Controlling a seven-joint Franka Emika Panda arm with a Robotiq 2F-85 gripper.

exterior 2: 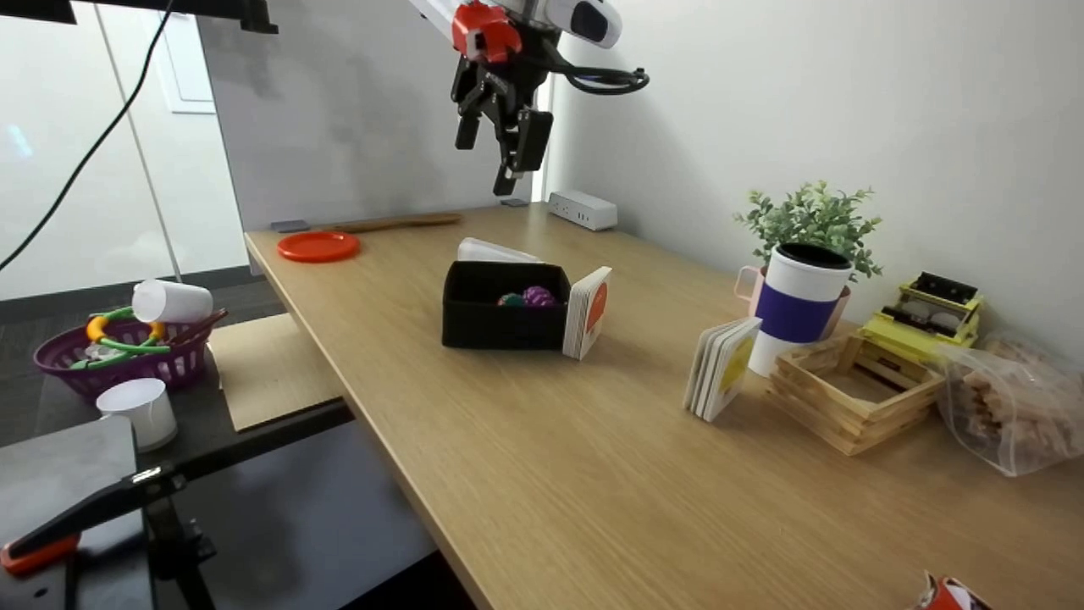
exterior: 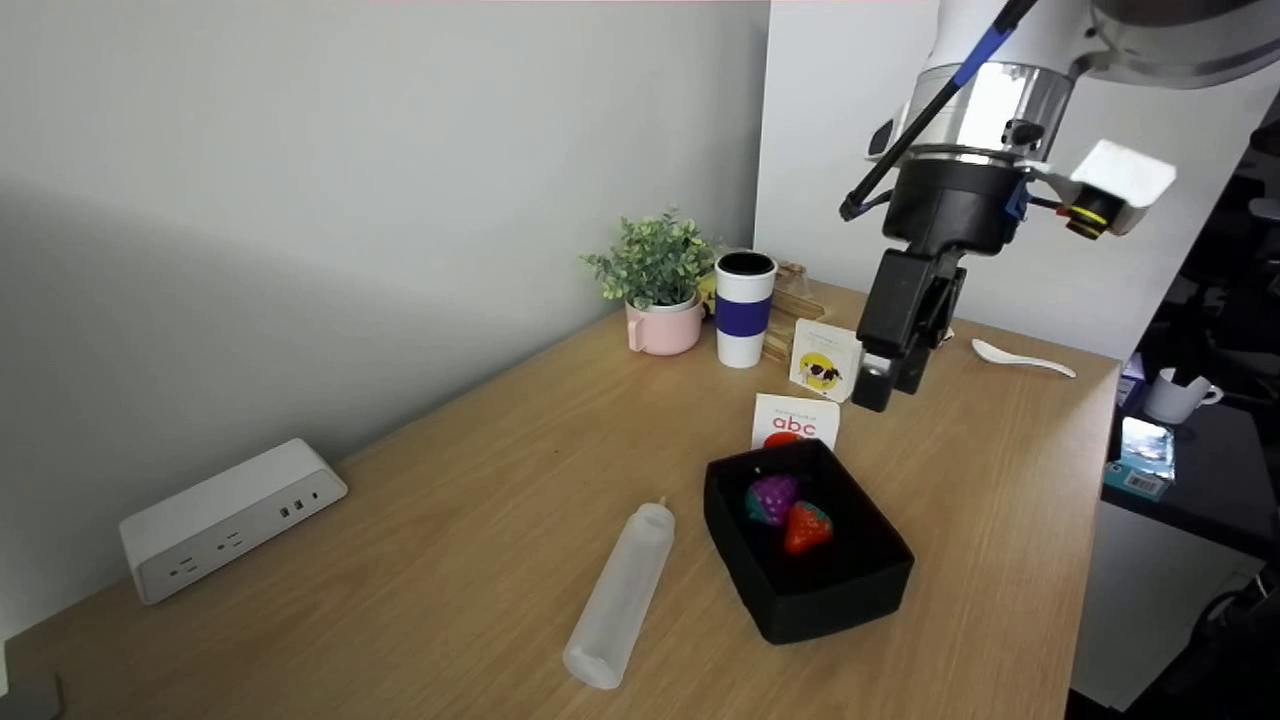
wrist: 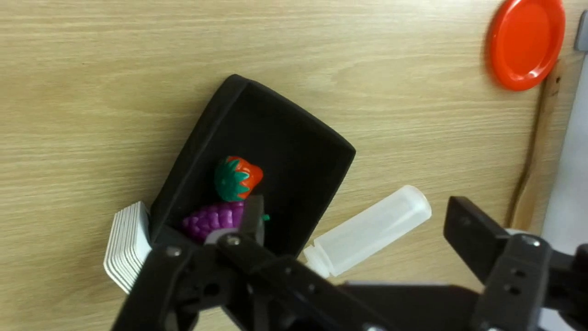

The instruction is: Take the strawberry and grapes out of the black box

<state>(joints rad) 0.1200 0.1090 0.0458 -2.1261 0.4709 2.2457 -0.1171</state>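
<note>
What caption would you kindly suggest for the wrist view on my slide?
Strawberry and grapes in the black box, translucent bottle alongside, open tool in the foreground.

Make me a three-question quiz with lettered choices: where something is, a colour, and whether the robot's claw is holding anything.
1. Where is the toy strawberry?
A. Inside the black box
B. On the red plate
C. Beside the potted plant

2. What colour are the toy grapes?
A. Yellow
B. White
C. Purple

3. How does the gripper stand?
A. Shut on the squeeze bottle
B. Open, holding nothing
C. Shut on the toy strawberry

1: A, an exterior view and the wrist view show it inside.
2: C, their bumpy surface looks purple in the wrist view.
3: B, its jaws stand apart in an exterior view with nothing between them.
</note>
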